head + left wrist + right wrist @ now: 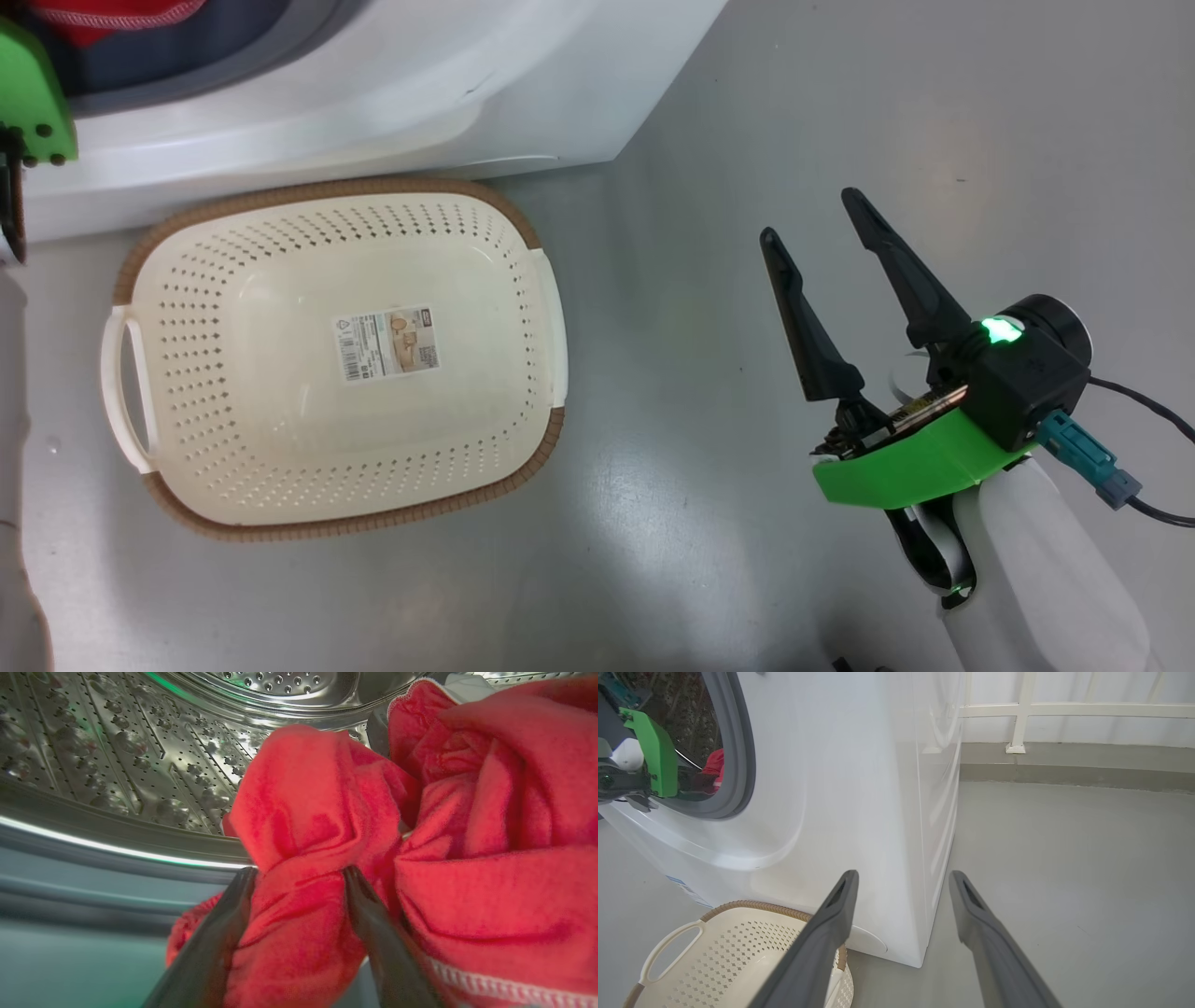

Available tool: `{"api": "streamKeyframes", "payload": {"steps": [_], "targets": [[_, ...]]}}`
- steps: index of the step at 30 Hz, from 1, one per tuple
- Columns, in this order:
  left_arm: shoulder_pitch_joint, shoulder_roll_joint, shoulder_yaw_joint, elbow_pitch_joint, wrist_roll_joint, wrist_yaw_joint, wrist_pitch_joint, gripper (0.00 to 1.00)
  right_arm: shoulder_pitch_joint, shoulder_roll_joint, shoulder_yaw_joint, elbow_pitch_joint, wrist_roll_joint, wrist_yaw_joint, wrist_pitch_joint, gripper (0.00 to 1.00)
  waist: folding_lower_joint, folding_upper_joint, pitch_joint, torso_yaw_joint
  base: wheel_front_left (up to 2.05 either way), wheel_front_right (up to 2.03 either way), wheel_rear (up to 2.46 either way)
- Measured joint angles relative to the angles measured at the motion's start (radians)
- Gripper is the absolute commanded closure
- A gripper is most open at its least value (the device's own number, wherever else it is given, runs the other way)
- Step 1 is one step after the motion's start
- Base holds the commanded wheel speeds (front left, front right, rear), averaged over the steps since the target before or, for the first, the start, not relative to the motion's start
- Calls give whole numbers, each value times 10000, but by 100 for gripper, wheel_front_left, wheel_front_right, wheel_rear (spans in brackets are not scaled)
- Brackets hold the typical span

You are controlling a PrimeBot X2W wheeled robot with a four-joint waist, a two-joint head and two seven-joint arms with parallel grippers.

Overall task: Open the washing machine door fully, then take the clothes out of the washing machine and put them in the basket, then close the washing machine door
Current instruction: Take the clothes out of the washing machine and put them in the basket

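On the grey floor, close against the front foot of the washing machine: one basket, long side to the machine, far rim just beside the white panel, a paper label on its bottom. Little room between basket and machine. Right of the basket and past the machine's front corner, a broad stretch of bare floor, running back in the right wrist view to a low grey step and a white railing.

Counted: one washing machine, one basket, one left and one right end effector, one heap of red clothes; number of garments in the heap not to be told.

Clothes at the mouth of the steel drum, hanging over its front lip, white stitched trim along a lower edge.

Left end effector at the drum's mouth, spread wide, a bunched fold of the clothes between its two fingers, cloth against both inner faces. Right end effector above the bare floor right of the basket, well apart from it, spread wide, holding and touching nothing.
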Motion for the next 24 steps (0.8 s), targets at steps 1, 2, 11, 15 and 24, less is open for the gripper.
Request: {"api": "streamKeyframes", "payload": {"steps": [1, 2, 11, 15, 24], "targets": [[-2, 12, -31, 12, 4, -8, 29, 100, 0, 0, 0, 0, 6, 0, 0, 0, 0, 0, 1, 4, 0, 0, 0], [-13, 21, -40, 21, 4, -8, 61, 100, 0, 2, 2, 0, 6, 0, 0, 0, 0, 0, 1, 9, 0, 0, 0], [9, 105, -253, -82, 2, -10, -646, 100, -5, 0, -4, 36, 79, 0, 0, 0, 0, -1, -29, 73, 0, 0, 0], [17, 105, -274, -397, -48, -84, -1319, 100, -5, 0, -29, 54, 79, 0, 0, 0, 0, 0, -87, 104, 0, 0, 0], [730, 79, -29, -1154, -593, -274, -2754, 100, -3, 0, -180, 81, 77, 0, 0, 0, 0, -1, -311, 228, 0, 0, 0]]}}
